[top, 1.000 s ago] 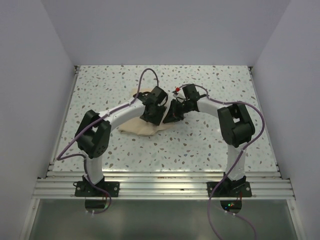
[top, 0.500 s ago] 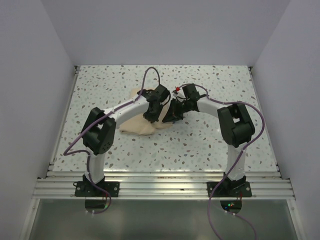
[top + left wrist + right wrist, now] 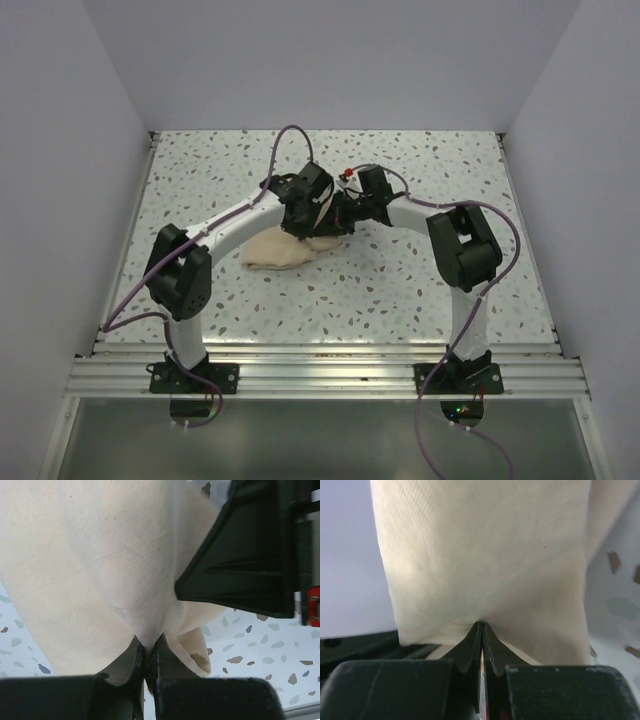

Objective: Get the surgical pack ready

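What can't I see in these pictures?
Top view: the arms' black wrists cover where the tan cloth is pinched.
Left wrist view: cloth fills the picture around the left gripper, hiding anything beneath; a black arm part blocks the upper right.
Right wrist view: cloth around the right gripper hides nearly all the table.

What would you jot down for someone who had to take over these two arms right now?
Left tool: shut, pinching a fold of the tan cloth.
Right tool: shut on the same cloth, close beside the left one.
Cloth: bunched at the middle of the table, one part gathered at the tools, the rest lying on the surface.
Done: both grips taken.
Left: the cloth is not spread flat. No instruments are in view, and I cannot tell whether any sit inside the bundle.
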Robot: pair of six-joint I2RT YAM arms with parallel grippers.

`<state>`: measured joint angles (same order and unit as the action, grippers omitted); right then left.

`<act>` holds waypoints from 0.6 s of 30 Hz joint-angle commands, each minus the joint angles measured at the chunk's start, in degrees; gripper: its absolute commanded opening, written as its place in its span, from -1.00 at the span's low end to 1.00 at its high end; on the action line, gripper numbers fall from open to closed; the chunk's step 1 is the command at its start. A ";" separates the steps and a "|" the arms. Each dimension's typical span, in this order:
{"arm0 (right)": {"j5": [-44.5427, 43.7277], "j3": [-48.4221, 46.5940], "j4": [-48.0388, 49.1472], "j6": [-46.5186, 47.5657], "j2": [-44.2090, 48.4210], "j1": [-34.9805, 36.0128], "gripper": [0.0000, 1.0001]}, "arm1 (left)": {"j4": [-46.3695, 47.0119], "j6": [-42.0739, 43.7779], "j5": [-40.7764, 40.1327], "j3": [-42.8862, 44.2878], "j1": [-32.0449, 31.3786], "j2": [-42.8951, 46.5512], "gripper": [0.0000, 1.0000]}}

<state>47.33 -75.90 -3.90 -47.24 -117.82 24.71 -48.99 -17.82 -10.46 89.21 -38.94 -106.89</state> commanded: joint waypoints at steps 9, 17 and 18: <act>-9.60 -5.56 17.17 -12.78 -6.88 9.65 -1.00 | 6.72 2.00 3.95 0.53 -2.63 6.08 -1.00; -12.64 -3.29 13.75 -11.91 -8.92 9.13 -1.00 | 7.07 1.13 4.84 -0.26 -2.64 5.38 -1.00; -11.40 -2.94 13.83 -11.73 -8.22 7.91 -1.00 | 7.07 1.13 4.92 -0.52 -2.55 5.55 -1.00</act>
<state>37.71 -80.07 8.40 -59.40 -128.11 33.58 -49.23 -16.01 -10.68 87.85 -39.59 -105.19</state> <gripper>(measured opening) 0.008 0.056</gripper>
